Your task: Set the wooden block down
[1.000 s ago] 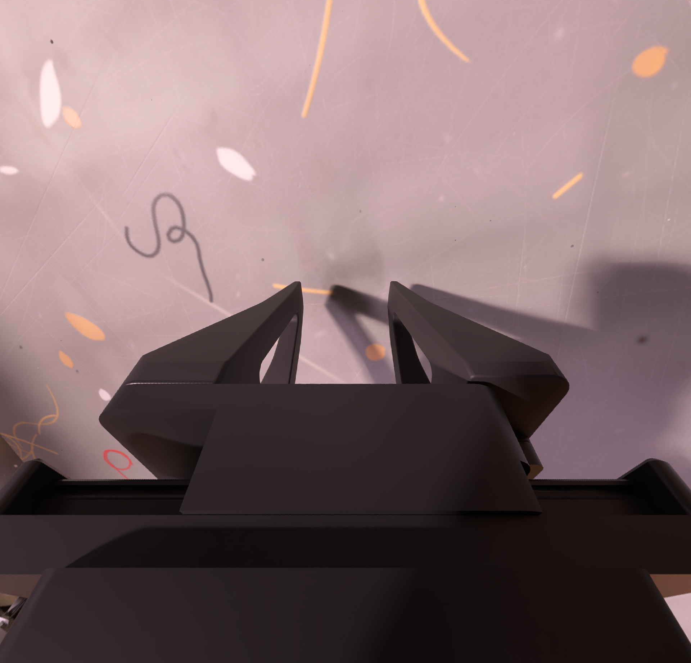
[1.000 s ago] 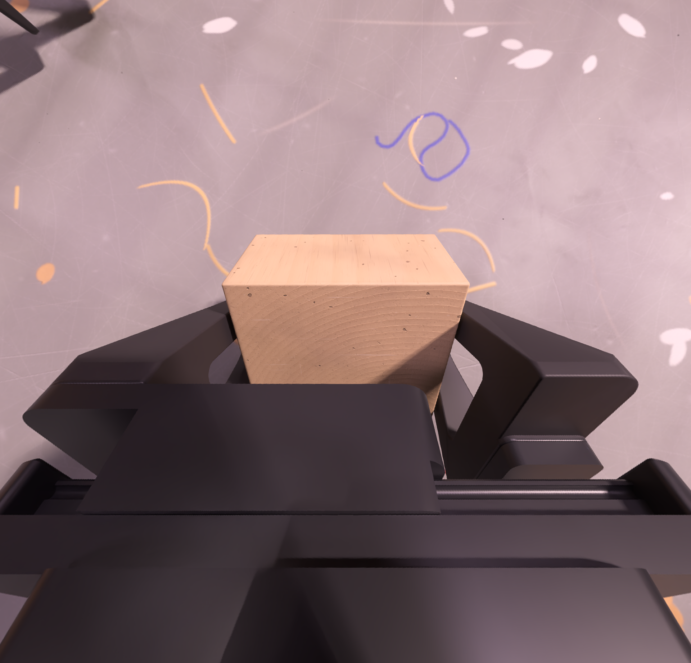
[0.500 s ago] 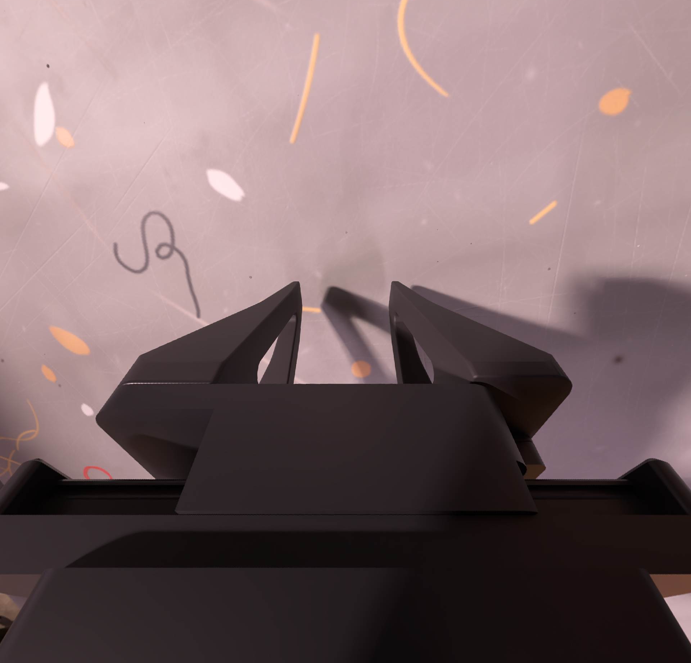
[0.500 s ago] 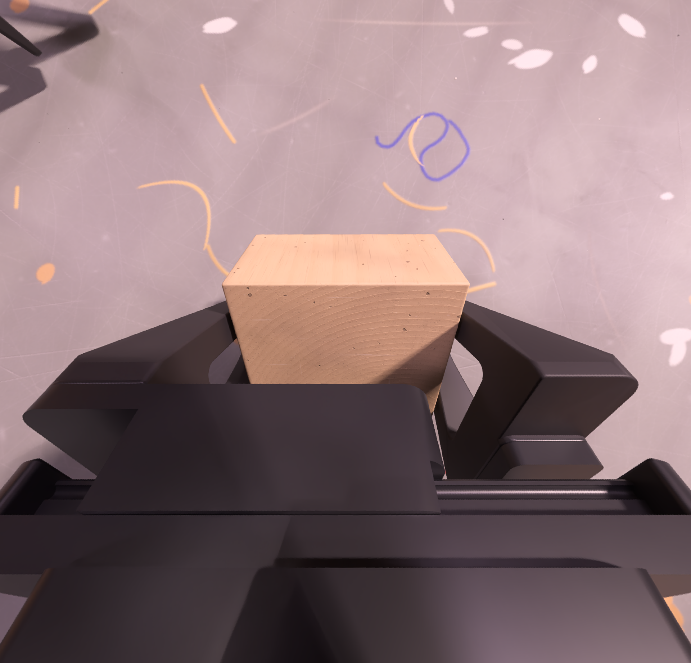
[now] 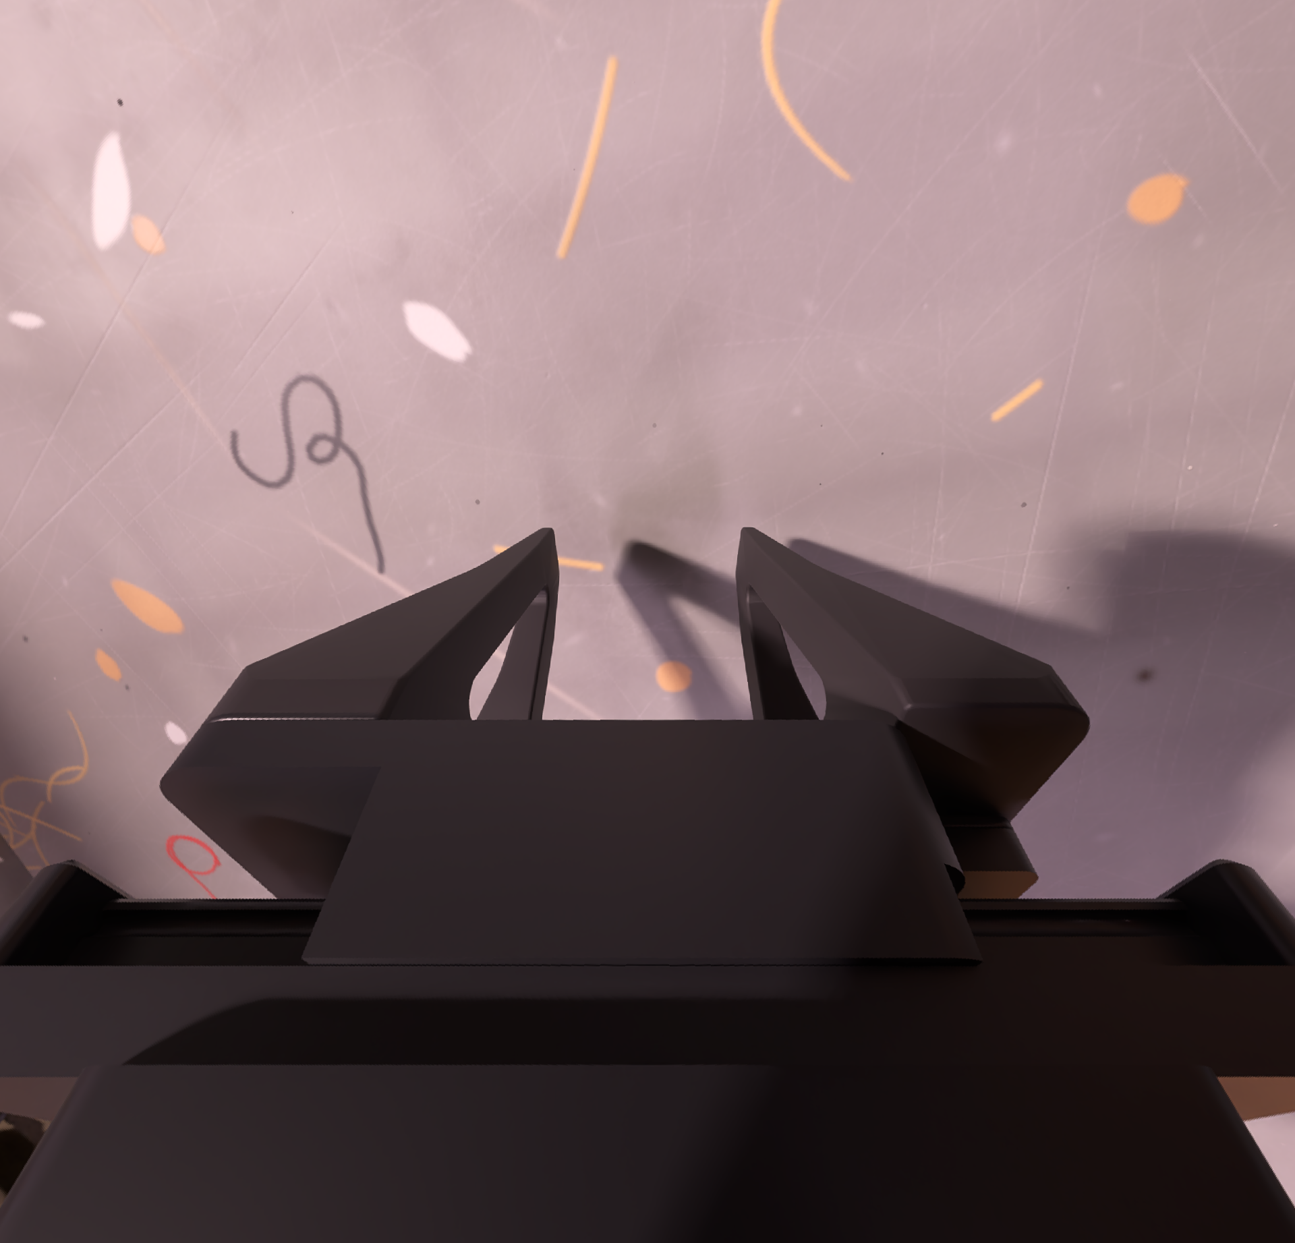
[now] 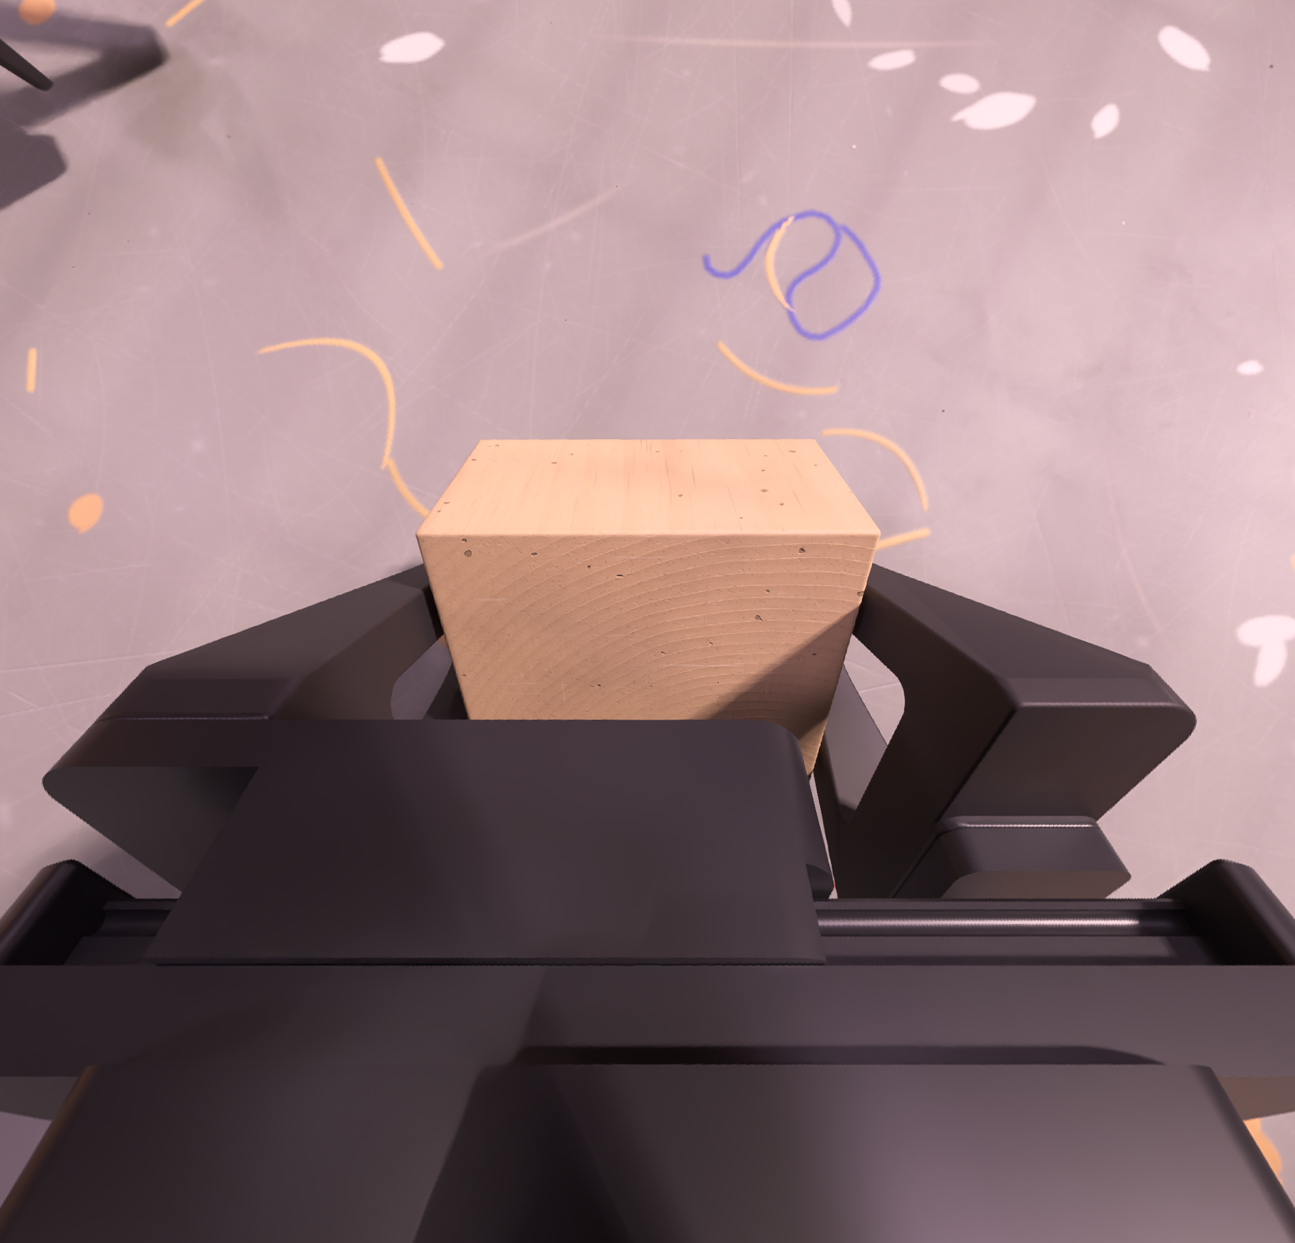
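Right tool (image 6: 648,621): black fingers clamped on both sides of the wooden block (image 6: 648,579).
Wooden block: pale, unmarked, held above the worktop (image 6: 1051,368).
Left tool (image 5: 648,558): fingers apart, empty, pointing at the worktop.
Worktop: grey-pink, scratched, with scribbles and flecks, no legible writing.

Each camera sits just behind its own hand, looking forward along the fingers and steeply down at the desk (image 5: 701,368) from close by. The right wrist view catches the left hand's fingertip (image 6: 24,74) at its upper-left edge, showing neighbouring desk areas.
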